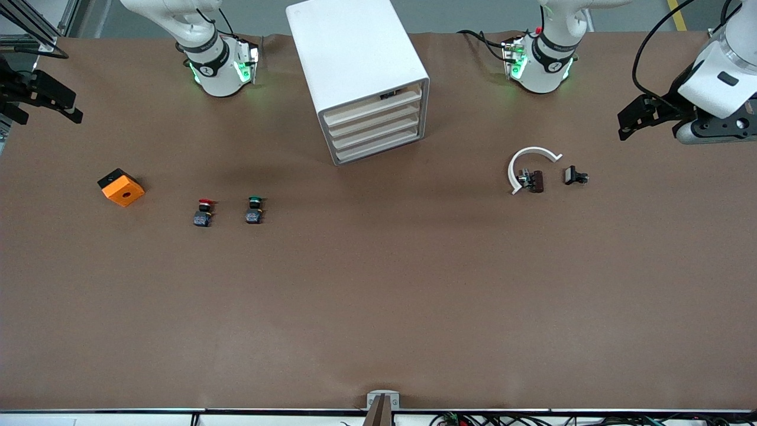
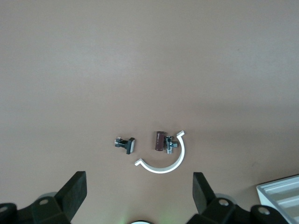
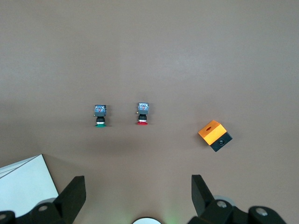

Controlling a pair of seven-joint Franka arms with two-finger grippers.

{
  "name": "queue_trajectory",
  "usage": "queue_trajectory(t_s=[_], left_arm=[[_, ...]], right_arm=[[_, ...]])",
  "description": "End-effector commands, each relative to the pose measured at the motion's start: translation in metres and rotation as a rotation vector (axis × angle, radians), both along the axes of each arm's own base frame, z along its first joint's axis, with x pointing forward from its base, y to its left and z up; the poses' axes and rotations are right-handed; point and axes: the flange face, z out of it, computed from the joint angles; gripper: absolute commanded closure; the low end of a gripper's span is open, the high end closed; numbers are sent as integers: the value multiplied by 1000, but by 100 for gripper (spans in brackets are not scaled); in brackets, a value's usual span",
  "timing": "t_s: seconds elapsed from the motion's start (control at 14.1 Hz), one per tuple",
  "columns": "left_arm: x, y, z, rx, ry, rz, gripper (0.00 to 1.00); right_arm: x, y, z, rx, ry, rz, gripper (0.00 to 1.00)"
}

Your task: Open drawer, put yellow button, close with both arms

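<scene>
The red button [image 1: 203, 212] and the green button [image 1: 255, 210] are lying nearest the camera, side by side on the brown table [image 1: 378, 307], toward the right arm's end. Each is resting on its side, with its coloured cap pointing away from the camera. An orange block with a black base [image 1: 121, 187] is sitting beside them, closer still to that end of the table.

The white cabinet [image 1: 355, 53] is standing in the middle of the table, farther from the camera, with its four drawer fronts facing the camera at a slight angle. The top drawer [image 1: 372, 108] is sitting pushed in. A small dark thing is showing in the gap above it, too small to identify.

Toward the left arm's end, a white curved clip [image 1: 532, 161] is lying with a small brown part [image 1: 537, 181] touching it and a small black part [image 1: 575, 176] just beside it.

The left gripper [image 2: 138, 186] is hanging over the table's edge at its own end, its fingers spread wide and grasping nothing. The right gripper [image 3: 138, 189] is hanging likewise at its end, its fingers also released and empty.
</scene>
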Motion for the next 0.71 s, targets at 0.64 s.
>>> queue_trajectory(t_s=[0.64], left_arm=[[10, 1, 33, 3, -10, -24, 0]], right_arm=[[-7, -15, 16, 18, -32, -42, 0]])
